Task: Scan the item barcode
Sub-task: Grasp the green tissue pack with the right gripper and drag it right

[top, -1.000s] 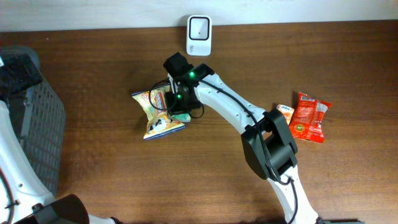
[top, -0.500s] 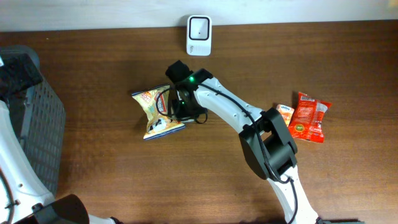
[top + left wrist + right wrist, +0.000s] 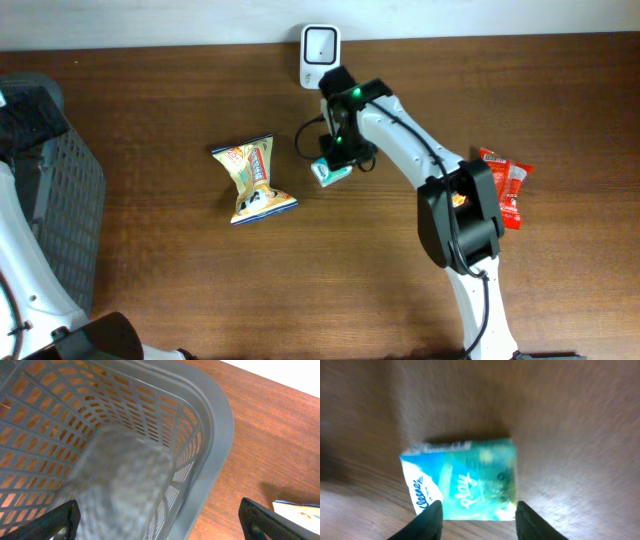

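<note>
One tissue pack (image 3: 462, 480) lies flat on the table (image 3: 570, 420) just beyond the right hand (image 3: 479, 520), whose fingers stand spread apart, pinching nothing; the left hand (image 3: 160, 522) is spread wide.

Table (image 3: 150, 280) brown wood, visible grain, smooth with low sheen. Basket (image 3: 220, 430) grey matt plastic, perforated. Tissue pack (image 3: 465, 482) glossy soft plastic film. Snack bag (image 3: 252, 180) shiny crinkled foil. Scanner (image 3: 320, 45) smooth white plastic.
</note>
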Controlling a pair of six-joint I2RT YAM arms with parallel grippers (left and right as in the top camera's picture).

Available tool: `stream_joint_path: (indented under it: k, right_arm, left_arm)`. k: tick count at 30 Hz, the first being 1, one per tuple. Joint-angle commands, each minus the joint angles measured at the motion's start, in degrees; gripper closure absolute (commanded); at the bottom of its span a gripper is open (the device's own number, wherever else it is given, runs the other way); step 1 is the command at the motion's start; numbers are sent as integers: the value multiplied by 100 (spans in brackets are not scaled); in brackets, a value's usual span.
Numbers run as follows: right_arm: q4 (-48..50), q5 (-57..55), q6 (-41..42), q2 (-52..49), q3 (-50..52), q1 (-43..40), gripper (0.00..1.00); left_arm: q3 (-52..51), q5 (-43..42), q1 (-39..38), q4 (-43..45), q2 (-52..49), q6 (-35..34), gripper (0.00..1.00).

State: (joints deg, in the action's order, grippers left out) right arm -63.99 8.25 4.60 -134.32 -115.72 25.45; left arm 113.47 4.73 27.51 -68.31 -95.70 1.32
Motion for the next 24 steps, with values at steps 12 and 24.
stream_joint_path:
  k: [12, 24]
  right_arm:
    - [1001, 911, 411, -474, -267, 675, 53]
    - [-673, -177, 470, -365, -271, 439, 48]
  left_arm:
    - [0, 2, 15, 2, 20, 87, 1]
    - [-2, 2, 15, 2, 20, 87, 1]
